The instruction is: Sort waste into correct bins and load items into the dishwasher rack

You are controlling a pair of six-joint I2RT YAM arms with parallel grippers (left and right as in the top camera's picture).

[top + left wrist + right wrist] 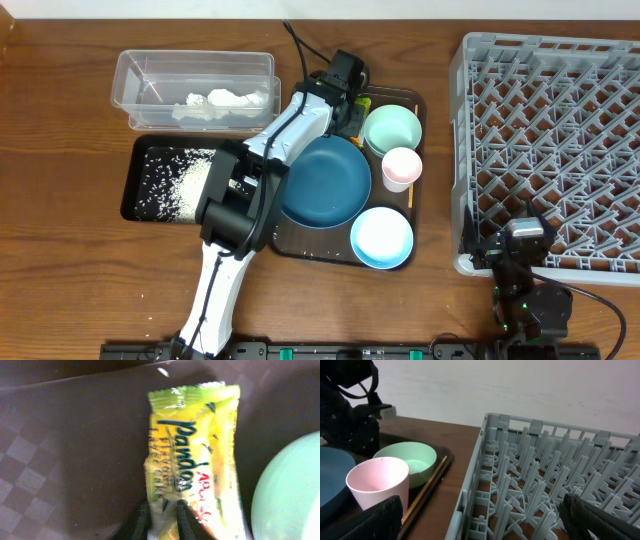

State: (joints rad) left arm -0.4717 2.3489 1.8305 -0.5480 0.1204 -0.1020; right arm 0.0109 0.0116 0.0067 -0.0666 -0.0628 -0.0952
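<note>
Left gripper pinches the snack wrapper on the serving tray; right gripper waits wide open by the dishwasher rack.

The left gripper (162, 512) has its two black fingers drawn close together on the lower edge of the yellow-green snack wrapper (195, 455), which lies flat on the dark brown serving tray (75, 450), just beside the mint green bowl (392, 128). On the same tray sit the dark blue plate (325, 180), the pinkish cup (402, 167), the light blue bowl (382, 238) and the thin wooden stick (427, 487) along its right edge. The crumpled tissue (225, 100) lies in the clear tub (195, 62); the rice (190, 185) is in the black tray (132, 160). The right gripper (520, 238) holds nothing, jaws spread wide at the near edge of the grey dishwasher rack (550, 140).
</note>
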